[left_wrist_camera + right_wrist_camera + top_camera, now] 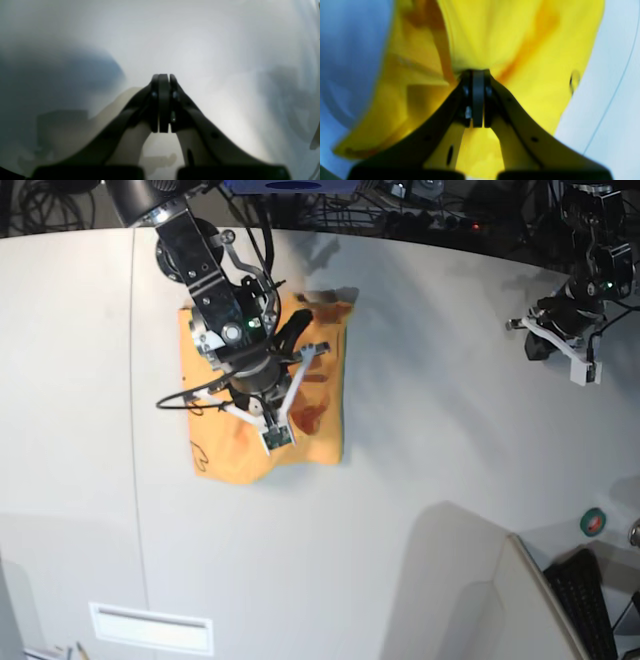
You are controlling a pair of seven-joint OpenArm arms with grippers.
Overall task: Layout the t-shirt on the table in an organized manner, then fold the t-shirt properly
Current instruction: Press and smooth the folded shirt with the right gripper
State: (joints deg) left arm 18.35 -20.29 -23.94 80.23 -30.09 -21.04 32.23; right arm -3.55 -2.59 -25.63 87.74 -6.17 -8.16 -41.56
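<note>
Shirt first: the t-shirt (310, 395) lies mostly flat toward the left of the table (440, 440), just right of the thin seam line (133, 430). Over it, the right gripper (478, 72) has its fingers pinched on yellow cloth. Broad bare tabletop follows rightward. Near the far right edge, the left gripper (163, 76) is closed on nothing.

Beyond the far edge of the pale surface (420, 360), a tangle of dark cables (400, 205) lies in shadow. Even overhead light throws soft grey shadows. At the near right corner sit a black keyboard (590, 605), a slanted light panel (470, 590) and a small round green-rimmed object (594, 522).
</note>
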